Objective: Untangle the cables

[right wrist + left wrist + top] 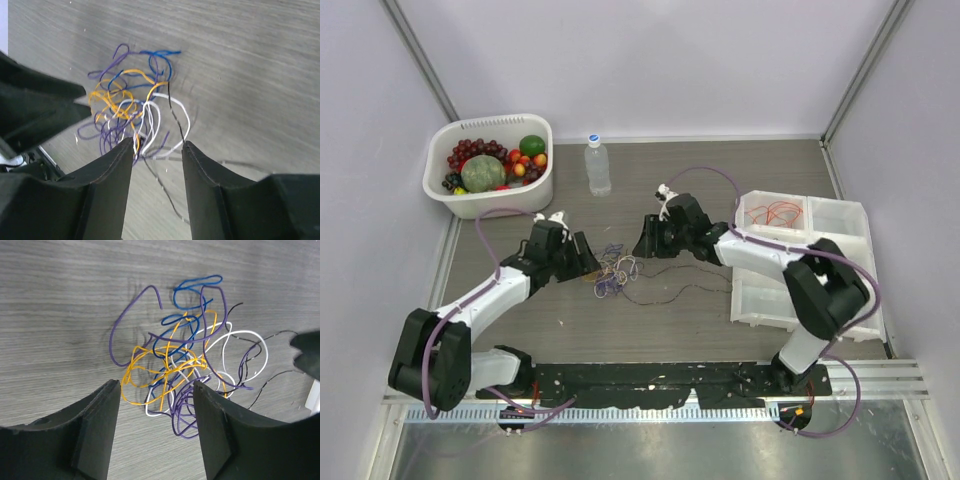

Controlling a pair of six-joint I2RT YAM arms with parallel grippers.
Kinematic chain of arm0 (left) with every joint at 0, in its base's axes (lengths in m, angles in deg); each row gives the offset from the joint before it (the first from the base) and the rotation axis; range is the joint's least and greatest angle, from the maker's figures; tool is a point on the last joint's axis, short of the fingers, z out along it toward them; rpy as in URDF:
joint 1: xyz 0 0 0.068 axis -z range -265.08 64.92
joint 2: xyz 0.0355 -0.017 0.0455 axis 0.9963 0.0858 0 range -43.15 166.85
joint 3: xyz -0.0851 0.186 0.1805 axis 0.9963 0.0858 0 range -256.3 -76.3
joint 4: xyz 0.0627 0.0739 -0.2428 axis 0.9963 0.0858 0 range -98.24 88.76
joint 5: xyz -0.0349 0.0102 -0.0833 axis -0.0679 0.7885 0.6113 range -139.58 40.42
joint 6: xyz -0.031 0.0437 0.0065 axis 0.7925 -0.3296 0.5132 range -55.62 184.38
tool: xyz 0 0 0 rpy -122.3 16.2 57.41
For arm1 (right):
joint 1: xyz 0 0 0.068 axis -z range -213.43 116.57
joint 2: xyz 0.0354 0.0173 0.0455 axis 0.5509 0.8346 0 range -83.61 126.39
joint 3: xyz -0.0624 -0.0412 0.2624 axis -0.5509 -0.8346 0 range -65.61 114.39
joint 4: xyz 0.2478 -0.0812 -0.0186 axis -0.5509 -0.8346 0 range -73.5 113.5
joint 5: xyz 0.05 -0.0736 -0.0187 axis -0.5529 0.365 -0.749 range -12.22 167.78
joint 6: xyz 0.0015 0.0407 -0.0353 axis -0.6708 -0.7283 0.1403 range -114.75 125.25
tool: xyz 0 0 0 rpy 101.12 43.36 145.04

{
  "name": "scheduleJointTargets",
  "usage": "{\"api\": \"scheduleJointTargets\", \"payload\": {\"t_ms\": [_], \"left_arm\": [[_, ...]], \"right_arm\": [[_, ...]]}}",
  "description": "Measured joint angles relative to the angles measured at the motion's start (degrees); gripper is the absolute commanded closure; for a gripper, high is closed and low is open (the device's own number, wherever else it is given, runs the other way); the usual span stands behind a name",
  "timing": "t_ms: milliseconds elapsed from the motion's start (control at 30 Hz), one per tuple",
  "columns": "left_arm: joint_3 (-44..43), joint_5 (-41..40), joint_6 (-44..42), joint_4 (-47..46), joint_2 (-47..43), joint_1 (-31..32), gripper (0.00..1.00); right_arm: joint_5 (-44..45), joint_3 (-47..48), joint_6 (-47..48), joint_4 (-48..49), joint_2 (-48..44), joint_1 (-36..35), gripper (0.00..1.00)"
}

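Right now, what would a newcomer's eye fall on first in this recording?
The knot of purple, yellow, blue and white cables mid-table, with the left gripper and right gripper flanking it, jaws apart. Next, the fruit-filled white basket at far left and red wires in the right-hand tray.

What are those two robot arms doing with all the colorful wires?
They're untangling a knot of thin wires on the table. The left hand and right hand sit open on either side of it. Some red and orange wires already lie in the white tray.
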Motion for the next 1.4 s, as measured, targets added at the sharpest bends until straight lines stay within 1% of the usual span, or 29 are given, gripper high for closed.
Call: {"api": "scheduleJointTargets", "payload": {"t_ms": [33, 133, 200, 267, 300, 333, 367, 400, 433, 467, 500, 600, 767, 833, 933, 1067, 1200, 1300, 1400], "left_arm": [[0.85, 0.76, 0.20, -0.83, 0.13, -0.13, 0.41], [2.86, 3.10, 1.33, -3.65, 1.29, -0.17, 0.55], [3.76, 4.39, 1.73, -5.51, 2.60, -0.17, 0.64], [4.02, 5.46, 1.81, -6.47, 3.96, -0.17, 0.72], [4.02, 5.81, 1.86, -6.75, 4.31, -0.17, 0.78], [4.02, 6.10, 1.62, -7.02, 4.48, -0.17, 0.83], [4.02, 6.32, 1.53, -7.21, 4.46, -0.17, 0.89], [3.98, 6.43, 1.36, -7.37, 4.42, -0.17, 0.97], [3.87, 6.49, 1.09, -7.32, 4.39, -0.17, 1.00], [3.76, 6.51, 0.90, -7.13, 4.22, -0.17, 1.00], [3.63, 6.47, 0.57, -6.75, 3.80, -0.17, 1.00], [2.91, 6.14, -0.59, -4.09, 0.31, -0.17, 1.00], [-1.49, 3.85, -3.13, 2.29, -11.98, -0.17, 1.00], [-5.33, 2.21, -4.24, 4.81, -17.44, -0.17, 1.00], [-13.11, 0.24, -5.68, 7.32, -21.92, -0.17, 1.00], [-20.02, -0.81, -6.36, 8.81, -22.75, -0.17, 1.00], [-21.53, -2.43, -6.45, 12.24, -23.34, -0.17, 1.00], [-22.88, -4.31, -7.21, 16.11, -24.24, -0.17, 1.00], [-27.67, -4.96, -8.35, 19.06, -25.07, -0.17, 1.00]], "right_arm": [[-1.05, 1.09, -0.48, 1.11, 2.54, 0.68, 0.47], [-2.29, 3.39, -0.57, 2.38, 7.34, 0.83, 0.47], [-2.67, 4.26, -0.31, 2.54, 9.01, 0.66, 0.49], [-3.13, 4.61, -0.20, 3.26, 10.14, 0.57, 0.56], [-3.58, 4.66, -0.22, 3.96, 10.75, 0.46, 0.64], [-4.02, 4.66, -0.35, 4.57, 11.39, 0.35, 0.69], [-4.35, 4.66, -0.48, 5.27, 12.00, 0.15, 0.77], [-4.50, 4.66, -0.68, 5.81, 12.52, 0.04, 0.82], [-4.70, 4.66, -1.09, 6.56, 13.29, -0.11, 0.90], [-4.83, 4.66, -1.29, 6.95, 13.75, -0.28, 0.94], [-4.85, 4.63, -1.64, 7.45, 14.34, -0.46, 0.99], [-4.42, 3.45, -2.54, 8.87, 14.86, -0.83, 0.99], [-0.98, 0.26, -2.71, 9.25, 14.67, -1.07, 0.99], [-0.17, -1.11, -3.06, 9.79, 14.14, -1.07, 0.99], [0.76, -2.45, -3.37, 10.23, 13.18, -1.07, 0.99], [2.03, -3.63, -3.48, 10.97, 12.35, -1.09, 0.99], [4.24, -4.04, -3.28, 10.60, 11.63, -1.11, 0.99], [8.02, -4.02, -2.56, 9.22, 10.88, -1.38, 0.99], [12.41, -3.76, -0.96, 6.86, 9.92, -1.57, 0.97]]}}
